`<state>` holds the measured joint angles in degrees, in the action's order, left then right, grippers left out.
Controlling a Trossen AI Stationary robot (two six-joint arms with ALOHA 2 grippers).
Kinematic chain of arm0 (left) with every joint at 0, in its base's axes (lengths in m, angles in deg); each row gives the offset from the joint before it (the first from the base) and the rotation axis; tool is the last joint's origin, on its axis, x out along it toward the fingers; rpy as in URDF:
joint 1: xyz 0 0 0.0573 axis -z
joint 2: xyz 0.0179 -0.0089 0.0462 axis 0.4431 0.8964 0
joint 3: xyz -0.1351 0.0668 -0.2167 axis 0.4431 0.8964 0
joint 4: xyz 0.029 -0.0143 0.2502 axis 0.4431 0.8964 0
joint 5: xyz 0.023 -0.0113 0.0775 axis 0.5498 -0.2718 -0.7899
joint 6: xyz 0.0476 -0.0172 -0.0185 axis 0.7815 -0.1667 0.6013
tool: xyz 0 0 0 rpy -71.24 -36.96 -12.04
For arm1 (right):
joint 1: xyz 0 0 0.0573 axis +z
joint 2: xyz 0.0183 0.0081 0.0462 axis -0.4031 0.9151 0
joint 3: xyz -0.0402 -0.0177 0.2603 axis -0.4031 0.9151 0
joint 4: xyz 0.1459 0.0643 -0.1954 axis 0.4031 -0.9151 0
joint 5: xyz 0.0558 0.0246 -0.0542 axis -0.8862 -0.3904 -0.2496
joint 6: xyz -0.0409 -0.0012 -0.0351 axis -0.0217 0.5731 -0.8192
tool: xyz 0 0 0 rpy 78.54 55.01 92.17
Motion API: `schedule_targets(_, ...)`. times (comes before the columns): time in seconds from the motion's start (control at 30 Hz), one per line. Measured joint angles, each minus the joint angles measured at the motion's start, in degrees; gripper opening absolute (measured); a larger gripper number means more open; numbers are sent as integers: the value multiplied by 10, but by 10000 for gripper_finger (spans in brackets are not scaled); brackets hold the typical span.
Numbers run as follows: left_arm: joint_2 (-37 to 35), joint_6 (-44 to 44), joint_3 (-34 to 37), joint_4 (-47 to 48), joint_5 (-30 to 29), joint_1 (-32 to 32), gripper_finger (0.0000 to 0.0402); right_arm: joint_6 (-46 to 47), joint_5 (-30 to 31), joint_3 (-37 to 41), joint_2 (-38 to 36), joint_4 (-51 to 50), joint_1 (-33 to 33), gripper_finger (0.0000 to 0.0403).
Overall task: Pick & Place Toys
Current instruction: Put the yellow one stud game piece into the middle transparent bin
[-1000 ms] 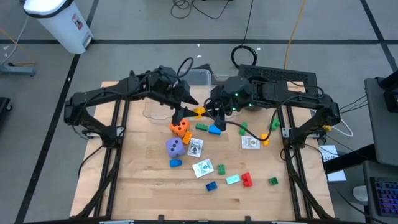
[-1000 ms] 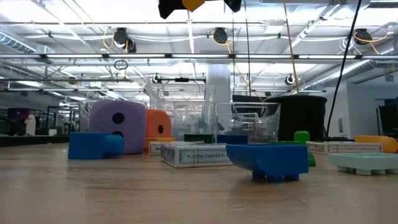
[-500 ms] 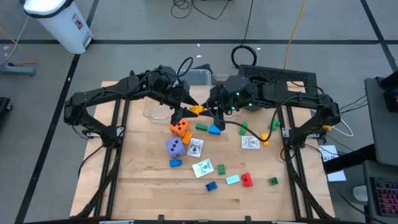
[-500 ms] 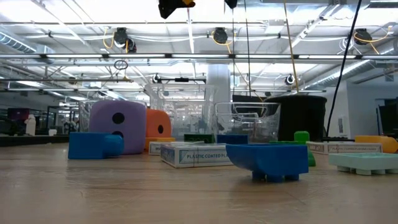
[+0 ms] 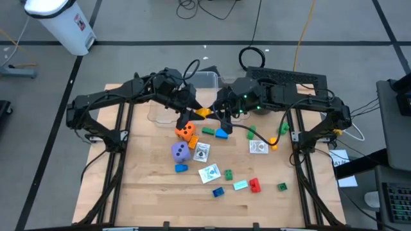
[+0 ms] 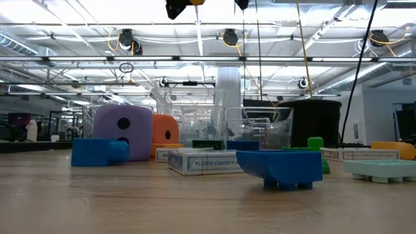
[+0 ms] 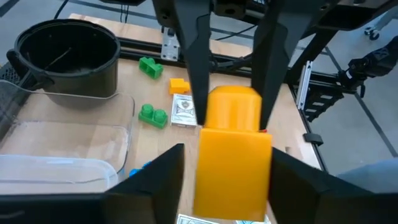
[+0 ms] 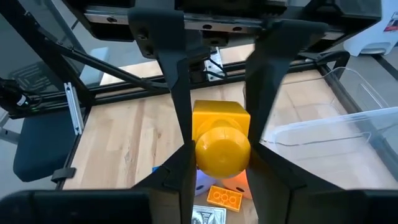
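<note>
Between the two grippers, clear of the table: held a yellow block (image 5: 203,113) by one end. Gripped its round knob end with the right gripper (image 5: 215,115), fingers (image 8: 180,174) partly open and pressed on both sides of the knob. Closed in on the square end with the left gripper (image 5: 194,113), fingers (image 7: 168,180) partly open, still a gap between one finger and the block's flank. Met nose to nose, each gripper's fingertips stopping at its own end of the block. Directly below the pair: orange die (image 5: 185,131), green block (image 5: 209,131) and blue block (image 5: 221,133) on the table (image 5: 141,192). Farther below on the near side: purple die (image 5: 181,151) and a printed card (image 5: 201,153). Just behind the grippers: clear tub (image 5: 207,79). Beyond the right gripper in the left wrist view: black pot (image 7: 68,56).
</note>
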<state>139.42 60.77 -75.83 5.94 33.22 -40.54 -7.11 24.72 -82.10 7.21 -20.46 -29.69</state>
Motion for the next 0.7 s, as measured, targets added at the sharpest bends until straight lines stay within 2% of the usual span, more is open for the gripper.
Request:
schedule_targets(0.13,0,8,0,-7,14,0,132,2,-2,0,0,-1,0,123)
schedule_targets(0.4,0,12,1,-18,22,-1,132,0,-4,0,-4,-1,-11,157)
schedule_targets(0.6,-22,0,1,-41,26,-10,148,-11,-4,0,-31,-9,-28,159)
schedule_targets(0.7,-38,-5,1,-75,27,-20,138,-11,-1,0,-47,-7,-36,157)
